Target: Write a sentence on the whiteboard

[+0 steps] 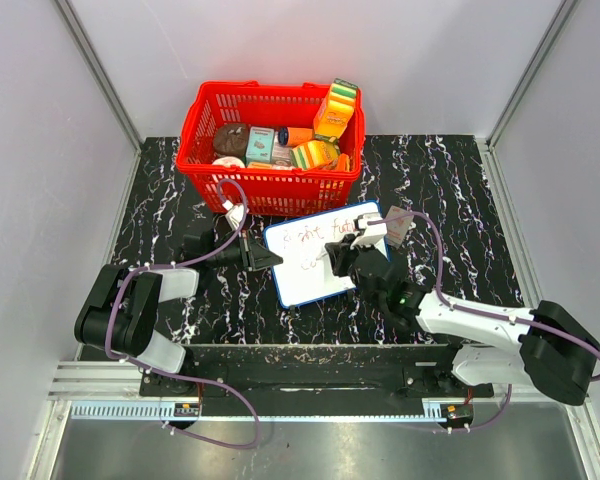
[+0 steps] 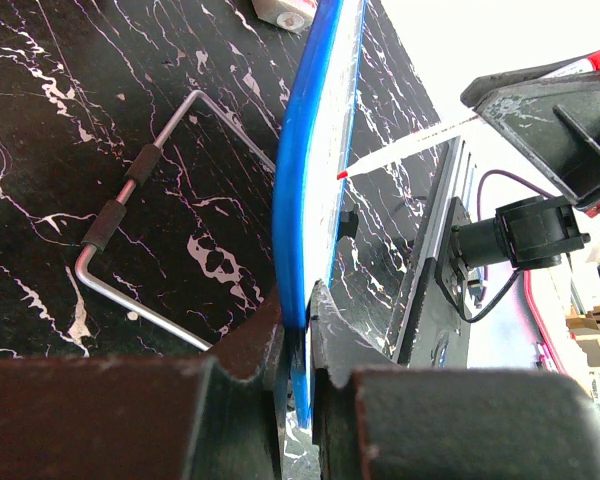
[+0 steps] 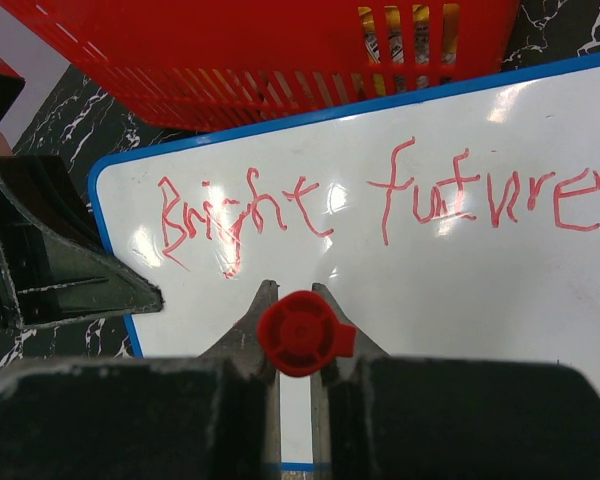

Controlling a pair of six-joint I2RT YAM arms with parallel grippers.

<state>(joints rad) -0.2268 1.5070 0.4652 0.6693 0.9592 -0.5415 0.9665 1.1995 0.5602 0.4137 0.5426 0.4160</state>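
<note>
the whiteboard (image 1: 315, 280) is propped up at a tilt over the black marbled tabletop (image 1: 460, 190), turned a little askew. it sits just in front of the red basket (image 1: 270, 190) and between the 2 arms.

the left arm (image 1: 130, 310) is folded, its elbow pushed out to the left near its base. its forearm reaches right, low across the tabletop, to the board's left edge. the left jaws are closed on the blue frame (image 2: 305, 200), pinching it from both faces; the left wrist view shows this edge-on.

the right arm (image 1: 480, 320) stretches left from its base with its white link low over the tabletop. its wrist bends over the board's lower right part. the right jaws are closed on a marker (image 3: 298, 333), whose red end stands between them in the right wrist view. the marker's white barrel slants toward the board. its red tip (image 2: 342, 175) sits right by the white surface, though i cannot tell whether it touches.

the sentence (image 3: 380, 205) is in red. "bright future" runs along the top line, and a second line below it shows 2 small letters (image 1: 305, 266). a bent wire stand (image 2: 130, 200) with black sleeves reaches out from behind the board.
</note>
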